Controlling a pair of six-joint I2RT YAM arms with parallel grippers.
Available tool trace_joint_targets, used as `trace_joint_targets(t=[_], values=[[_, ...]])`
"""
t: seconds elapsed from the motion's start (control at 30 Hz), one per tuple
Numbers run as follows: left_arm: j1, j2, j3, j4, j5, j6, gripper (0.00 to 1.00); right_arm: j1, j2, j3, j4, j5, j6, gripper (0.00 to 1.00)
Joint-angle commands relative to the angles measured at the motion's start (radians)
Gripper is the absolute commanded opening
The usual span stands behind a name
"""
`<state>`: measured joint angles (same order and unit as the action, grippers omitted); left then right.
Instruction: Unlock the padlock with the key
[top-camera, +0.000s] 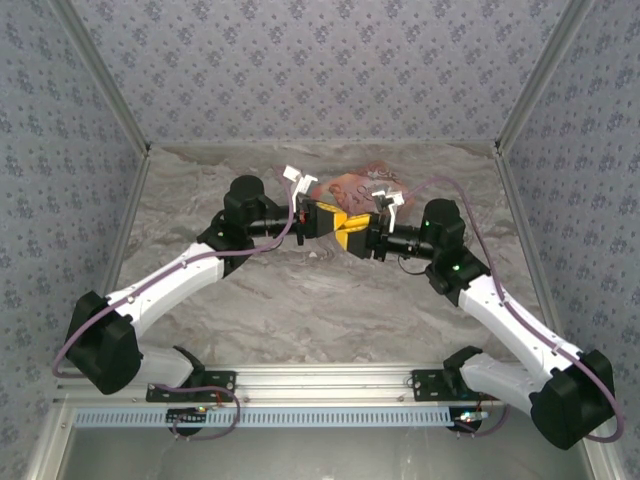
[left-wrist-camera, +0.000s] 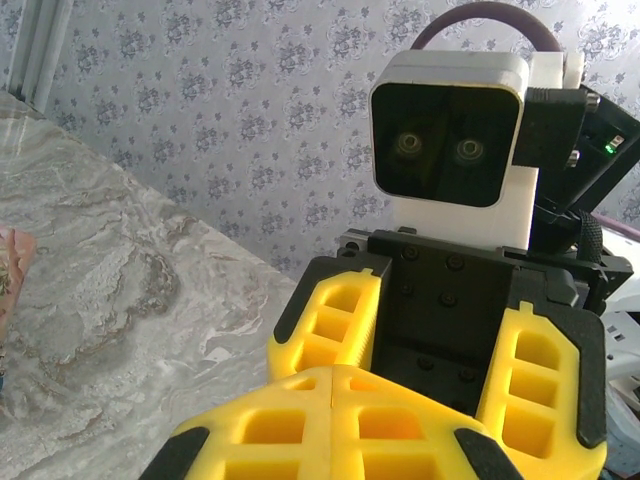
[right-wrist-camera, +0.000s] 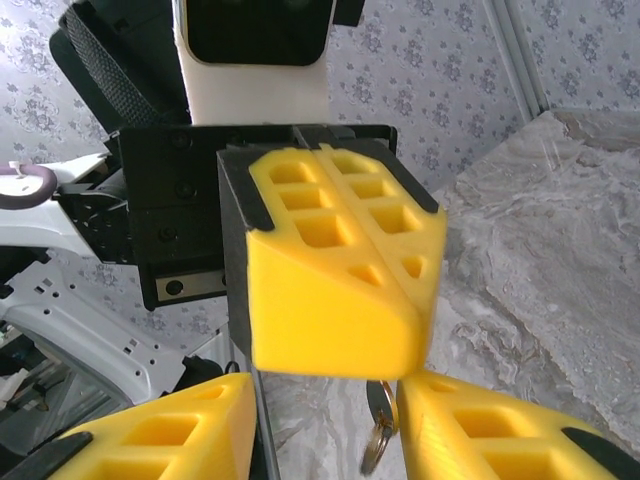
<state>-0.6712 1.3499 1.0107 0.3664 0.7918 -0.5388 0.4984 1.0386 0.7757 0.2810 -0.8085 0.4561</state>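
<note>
My left gripper (top-camera: 335, 222) (left-wrist-camera: 333, 372) is shut, its yellow fingers pressed flat together. In the right wrist view those shut fingers (right-wrist-camera: 340, 290) point at the camera. The key (right-wrist-camera: 378, 405), small and dark with a brassy ring under it, hangs from their lower tip. My right gripper (top-camera: 360, 233) (right-wrist-camera: 325, 405) faces the left one tip to tip, above the table's middle. It stands open, one finger on each side of the left fingertips, and the key hangs close to its right finger (right-wrist-camera: 500, 430). The padlock is out of view.
A pink illustrated bag (top-camera: 350, 187) lies on the marble table (top-camera: 300, 300) just behind the two grippers. Patterned walls close off the back and both sides. The arms' bases sit on the rail at the near edge (top-camera: 320, 380).
</note>
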Motion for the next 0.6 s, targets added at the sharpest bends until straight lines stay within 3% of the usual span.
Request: trace_joint_targets(t=[0.0,0.13,0.3,0.57], values=[[0.002,-0.015,-0.006,0.011,-0.006,0.022,0.0,0.006,0.008,0.035,0.027,-0.018,0.004,0.4],[0.003,-0.017,-0.007,0.009,-0.01,0.023,0.0,0.008,0.015,0.037,0.029,-0.02,0.006,0.39],[0.002,-0.019,-0.012,0.007,-0.021,0.025,0.0,0.009,0.018,0.038,0.02,-0.021,0.004,0.3],[0.002,-0.03,-0.018,0.003,-0.04,0.03,0.0,0.008,0.014,0.021,0.002,-0.011,-0.002,0.24]])
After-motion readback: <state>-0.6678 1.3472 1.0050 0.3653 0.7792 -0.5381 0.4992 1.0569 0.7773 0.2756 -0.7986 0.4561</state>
